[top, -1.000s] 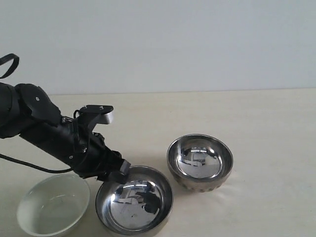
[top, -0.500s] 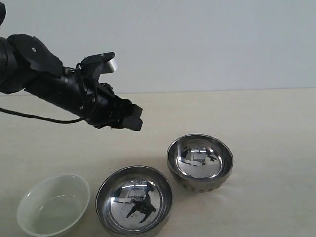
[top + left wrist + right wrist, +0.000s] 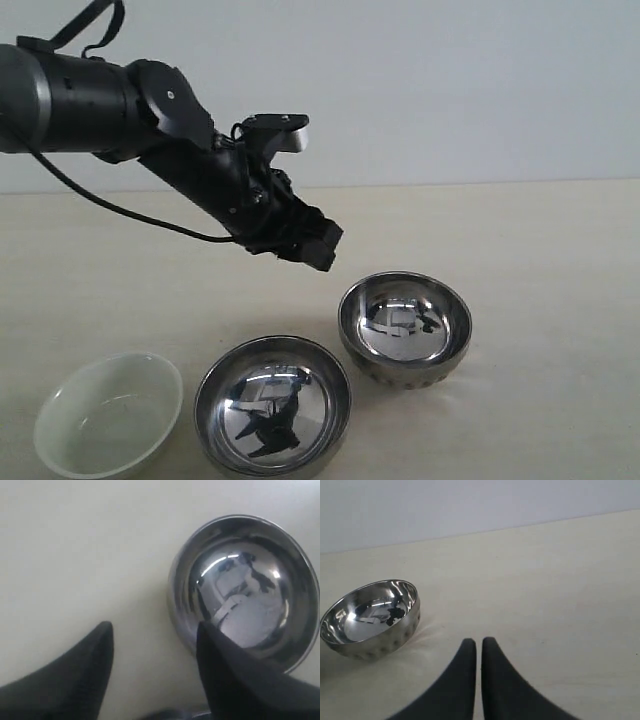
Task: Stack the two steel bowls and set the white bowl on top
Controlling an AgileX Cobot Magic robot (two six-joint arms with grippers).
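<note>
Glossy black tubular arm (image 3: 90, 95), thin black cable (image 3: 110, 205), silver-capped wrist block (image 3: 285, 135), tapered matte-black left end effector (image 3: 320, 248).

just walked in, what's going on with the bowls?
Nothing is stacked yet. The ribbed steel bowl, the smooth steel bowl and the white bowl sit apart on the table. The left tool hangs open and empty in the air, above and beside the ribbed steel bowl. The right tool is shut and holds nothing.
</note>
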